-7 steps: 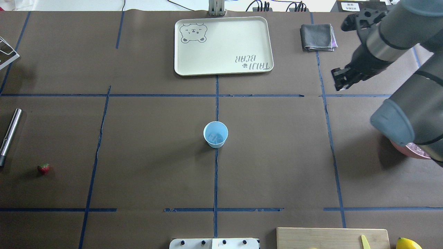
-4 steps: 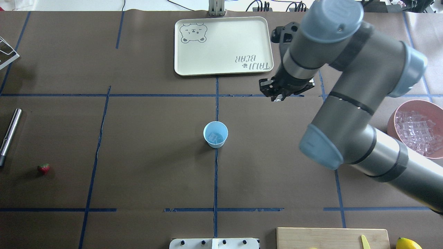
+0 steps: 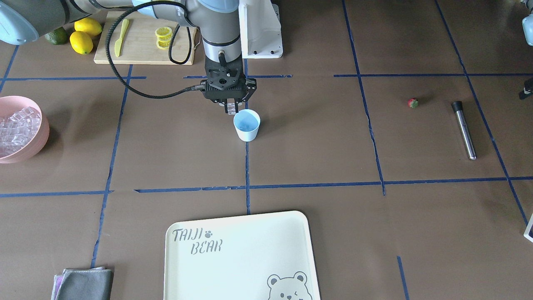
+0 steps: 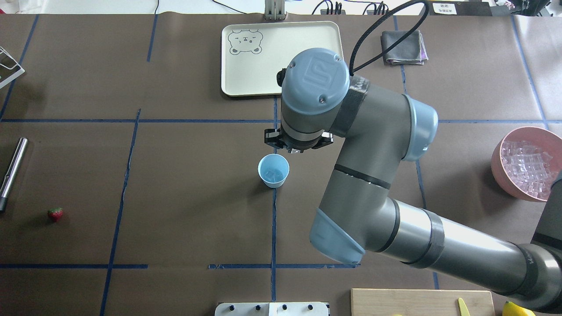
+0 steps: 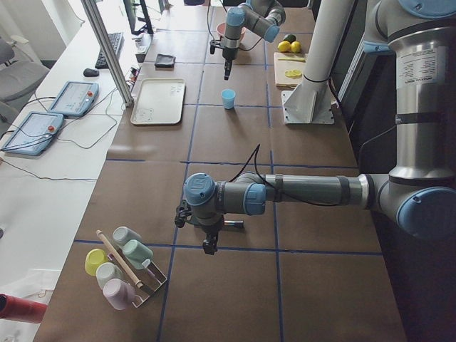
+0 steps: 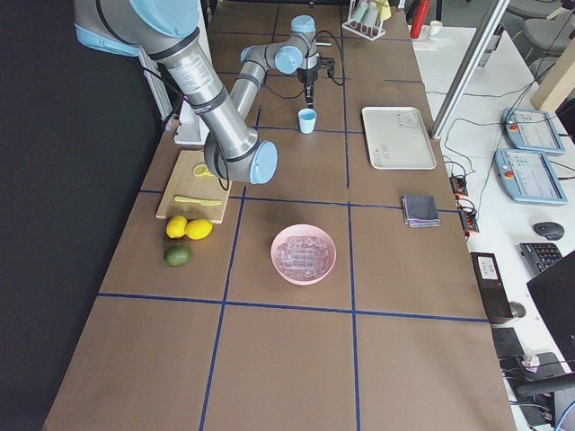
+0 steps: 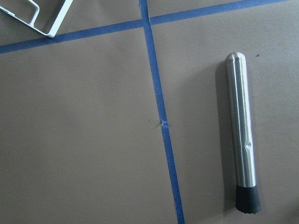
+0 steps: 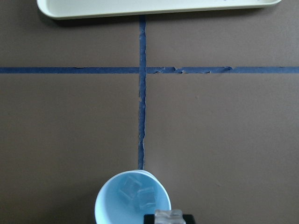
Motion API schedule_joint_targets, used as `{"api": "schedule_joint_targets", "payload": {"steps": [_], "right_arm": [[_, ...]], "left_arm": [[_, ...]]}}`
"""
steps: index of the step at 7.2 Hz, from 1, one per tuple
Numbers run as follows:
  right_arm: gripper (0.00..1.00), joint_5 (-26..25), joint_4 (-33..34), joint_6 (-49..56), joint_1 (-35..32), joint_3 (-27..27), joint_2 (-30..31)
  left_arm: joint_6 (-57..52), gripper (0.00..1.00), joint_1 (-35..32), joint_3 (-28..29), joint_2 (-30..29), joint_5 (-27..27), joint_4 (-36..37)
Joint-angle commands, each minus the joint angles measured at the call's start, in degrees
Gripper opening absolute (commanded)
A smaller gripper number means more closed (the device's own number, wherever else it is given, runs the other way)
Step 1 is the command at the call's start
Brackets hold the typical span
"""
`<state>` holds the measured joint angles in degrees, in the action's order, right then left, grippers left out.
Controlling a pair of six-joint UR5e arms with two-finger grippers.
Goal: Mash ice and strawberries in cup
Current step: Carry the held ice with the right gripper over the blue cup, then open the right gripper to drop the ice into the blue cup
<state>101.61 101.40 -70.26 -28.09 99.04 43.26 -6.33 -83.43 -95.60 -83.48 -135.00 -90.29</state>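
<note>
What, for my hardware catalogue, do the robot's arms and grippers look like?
The right arm and left arm are grey tubes with pale blue joint caps; one right-arm cap bears a logo. The right gripper and left gripper are black. A black cable runs to the right gripper.

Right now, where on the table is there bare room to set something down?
Open: the stretch between the cup and the strawberry, and the patch left of the tray. Crowded: around the cup, where the right tool holds an ice cube, and under its arm toward the pink bowl.
</note>
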Motion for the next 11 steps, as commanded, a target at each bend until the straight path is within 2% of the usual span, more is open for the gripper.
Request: {"api": "schedule_joint_targets", "payload": {"steps": [1, 3, 4, 5, 9, 11], "right_arm": [[0.01, -3.07, -2.43, -1.54, 2.86, -4.03, -0.9], [0.02, -3.08, -2.43, -2.86, 2.87, -4.12, -2.04], [0.28, -3.08, -2.52, -2.08, 2.87, -4.12, -2.13], [0.98, -3.25, -2.43, -1.99, 3.04, -3.94, -2.04], [0.99, -3.26, -2.43, -1.99, 2.95, -3.77, -2.04], [0.99, -2.47, -2.34, -1.46, 0.51, -3.24, -1.78]], "left_arm": [[0.0, 1.0, 0.02, -0.11, -0.01, 0.0, 0.03], [0.0, 1.0, 0.02, -0.11, -0.01, 0.0, 0.03], [0.0, 1.0, 0.02, -0.03, -0.01, 0.0, 0.03], [0.0, 1.0, 0.02, -0.03, -0.01, 0.0, 0.03], [0.0, 1.0, 0.02, -0.11, 0.08, 0.0, 0.03], [0.0, 1.0, 0.02, -0.03, 0.08, 0.0, 0.03]]}}
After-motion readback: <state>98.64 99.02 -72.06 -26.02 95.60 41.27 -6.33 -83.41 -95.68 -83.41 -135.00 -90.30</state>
